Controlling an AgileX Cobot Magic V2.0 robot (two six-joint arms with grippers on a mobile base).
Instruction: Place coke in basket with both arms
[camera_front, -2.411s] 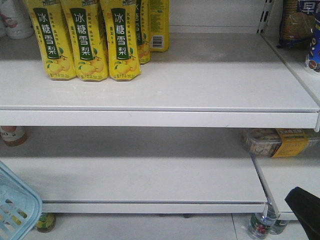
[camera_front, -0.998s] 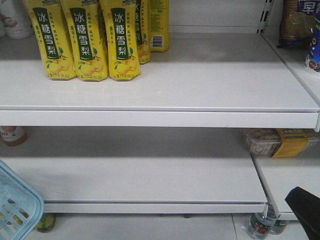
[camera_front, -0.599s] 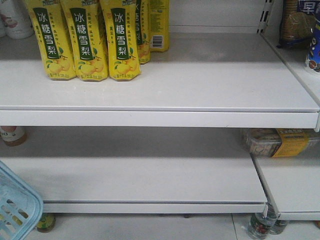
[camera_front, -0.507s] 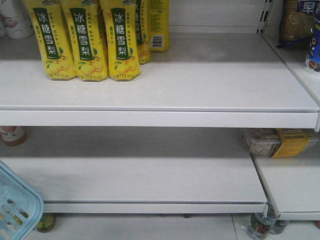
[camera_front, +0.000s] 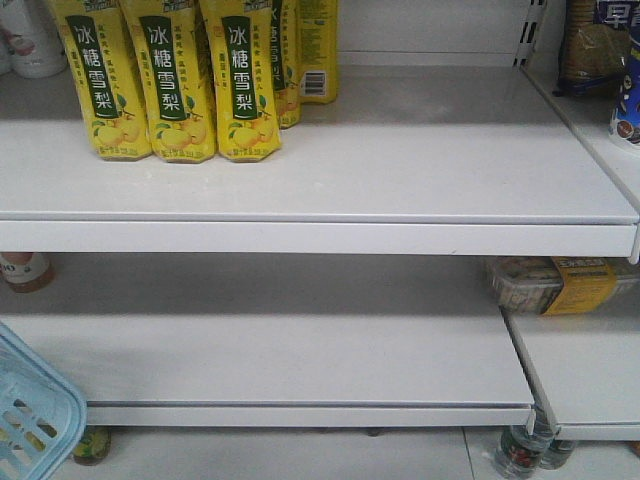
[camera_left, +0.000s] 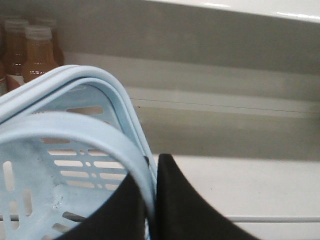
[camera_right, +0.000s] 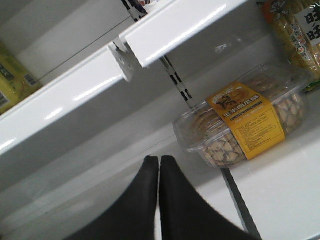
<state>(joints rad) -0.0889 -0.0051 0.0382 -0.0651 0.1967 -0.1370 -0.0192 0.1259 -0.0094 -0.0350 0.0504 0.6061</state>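
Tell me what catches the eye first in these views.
The row of yellow drink bottles at the upper shelf's left stands out most. Next, the blue basket fills the left wrist view, its rim clamped between the left gripper's fingers. In the right wrist view, a clear snack box with a yellow label lies on the shelf beyond the shut right gripper.

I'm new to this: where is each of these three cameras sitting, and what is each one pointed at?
Front view: faces the white shelves squarely; no robot parts show.
Left wrist view: behind the left claw, shut on the basket rim.
Right wrist view: behind the shut right claw, looking up at a snack box.
Shared: that box also shows in the front view, as does the basket.
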